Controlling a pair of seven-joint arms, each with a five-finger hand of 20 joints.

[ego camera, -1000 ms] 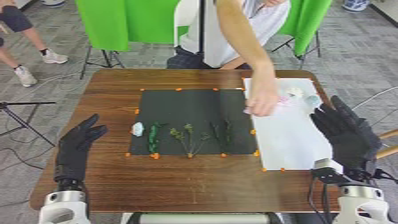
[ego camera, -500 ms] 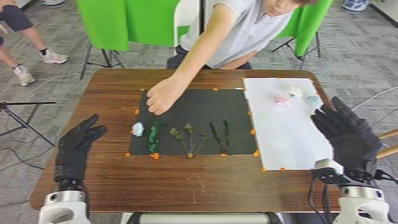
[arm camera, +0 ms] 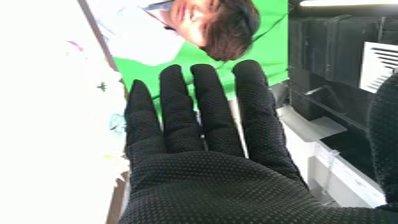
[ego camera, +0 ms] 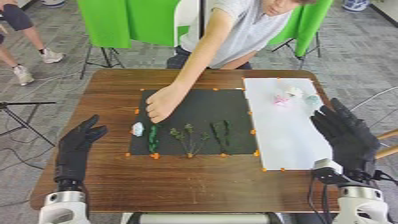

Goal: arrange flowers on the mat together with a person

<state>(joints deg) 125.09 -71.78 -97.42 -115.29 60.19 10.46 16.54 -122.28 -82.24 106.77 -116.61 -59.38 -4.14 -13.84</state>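
A low passage of bare wood crosses the brown table [ego camera: 195,185] between the robot's left hand [ego camera: 75,150] and right hand [ego camera: 351,135]. A person's arm [ego camera: 200,60] blocks the far left of the black mat [ego camera: 222,105], with green stems [ego camera: 153,141] along its near half. Free room remains on the white sheet [ego camera: 280,130], nearer than the flowers [ego camera: 282,101].

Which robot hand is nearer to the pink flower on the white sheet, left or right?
Right. The right hand is at the right edge of the white sheet, closer to the robot than the pink flower; the left hand is left of the dark mat.
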